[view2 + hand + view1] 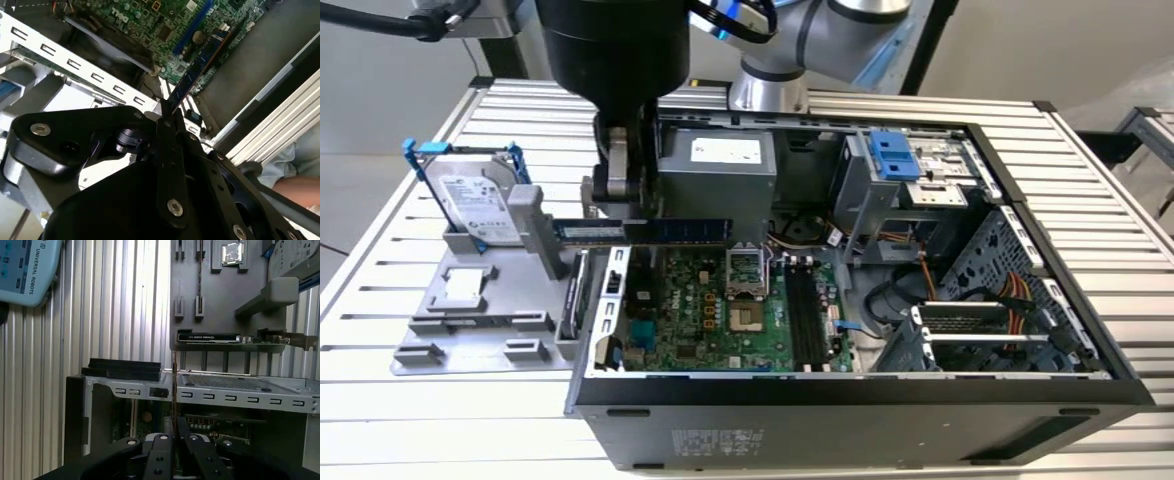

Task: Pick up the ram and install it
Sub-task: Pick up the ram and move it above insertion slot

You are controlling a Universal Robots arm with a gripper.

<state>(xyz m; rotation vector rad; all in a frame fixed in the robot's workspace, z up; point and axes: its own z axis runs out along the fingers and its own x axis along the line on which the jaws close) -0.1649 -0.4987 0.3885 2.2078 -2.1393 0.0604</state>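
One thin, bluish-green ram [694, 230] stick with dark chips sits clamped between the narrowly closed fingers of the end effector [630, 212], over the open metal computer case's [854, 400] ten-o'clock corner, its long axis nine-to-three in the exterior view. The motherboard's long black slots [805, 320] lie toward four o'clock from it, running twelve-to-six.

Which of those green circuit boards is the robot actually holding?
The ram, the thin narrow stick clamped in the gripper; the big motherboard lies flat inside the case.
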